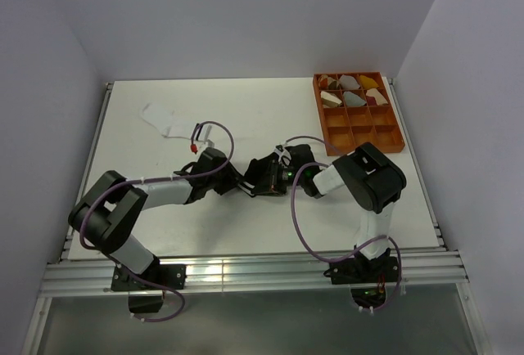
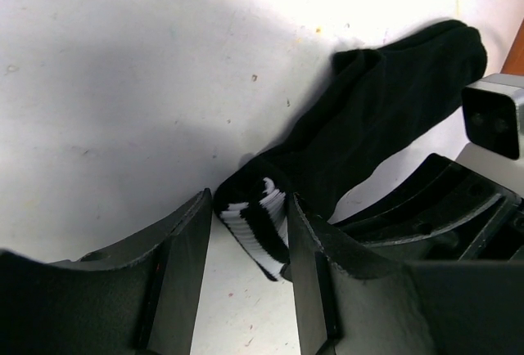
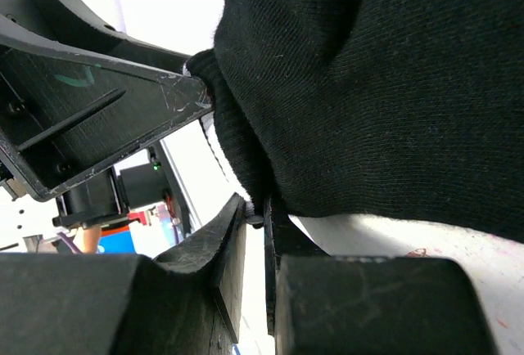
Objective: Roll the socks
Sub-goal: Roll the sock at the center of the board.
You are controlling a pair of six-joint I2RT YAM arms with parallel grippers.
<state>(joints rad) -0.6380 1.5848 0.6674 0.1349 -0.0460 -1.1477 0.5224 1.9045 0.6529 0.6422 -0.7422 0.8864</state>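
The black sock (image 2: 385,110) with white cuff stripes lies on the white table, toe far right. Its bunched cuff (image 2: 258,224) sits between my left gripper's (image 2: 250,199) tips, touching both fingers. My right gripper (image 3: 258,204) is nearly closed and pinches an edge of the same black sock (image 3: 368,85), which fills that view. In the top view the two grippers, left (image 1: 237,183) and right (image 1: 260,177), meet at the table's middle and partly hide the sock. The white sock (image 1: 166,119) lies flat at the back left, apart from both grippers.
An orange compartment tray (image 1: 321,118) stands at the back right with rolled bundles (image 1: 352,89) in its far cells. The right gripper's body (image 2: 458,199) lies close beside my left fingers. Cables loop over both arms.
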